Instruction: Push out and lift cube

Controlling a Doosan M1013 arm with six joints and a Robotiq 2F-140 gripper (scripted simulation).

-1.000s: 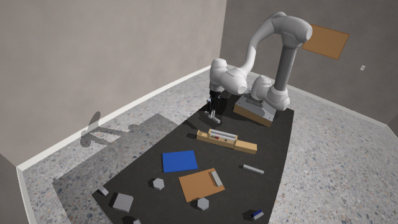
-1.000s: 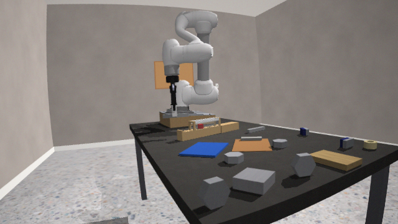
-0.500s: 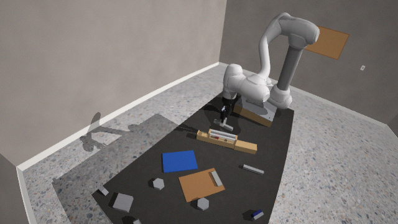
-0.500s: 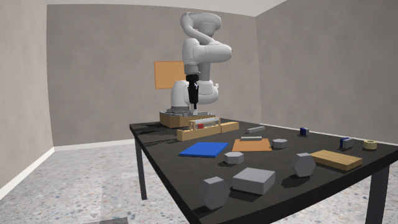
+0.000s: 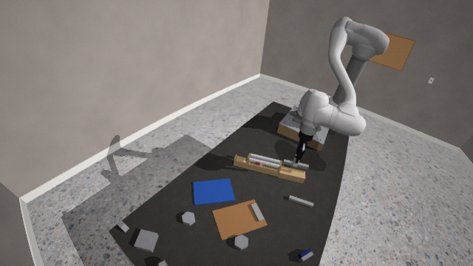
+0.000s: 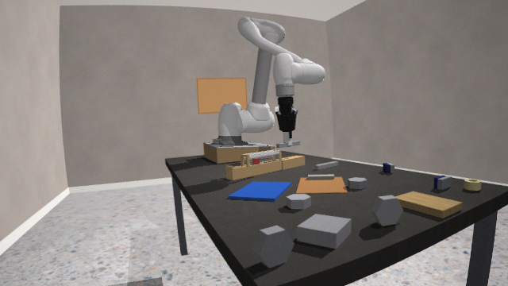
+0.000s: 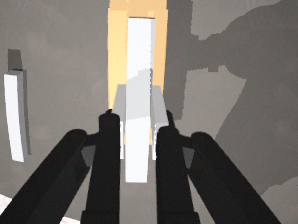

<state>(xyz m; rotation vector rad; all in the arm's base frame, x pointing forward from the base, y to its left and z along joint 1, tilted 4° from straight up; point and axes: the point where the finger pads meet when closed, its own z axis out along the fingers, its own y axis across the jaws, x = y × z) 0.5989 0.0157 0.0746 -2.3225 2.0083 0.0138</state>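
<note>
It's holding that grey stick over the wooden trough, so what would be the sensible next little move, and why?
Probably lower the grey bar, clamped in the gripper, until it is level with the channel. It hangs above the channel's open end, roughly lined up along it in the wrist view, and the red cube sits further in under the rails.

Blk gripper point(image 6: 286, 137), grey bar point(image 6: 288, 144), tan channel point(image 6: 263, 167), red cube point(image 6: 255, 160), blue mat point(image 6: 259, 191), speckled floor point(image 6: 99, 238).
</note>
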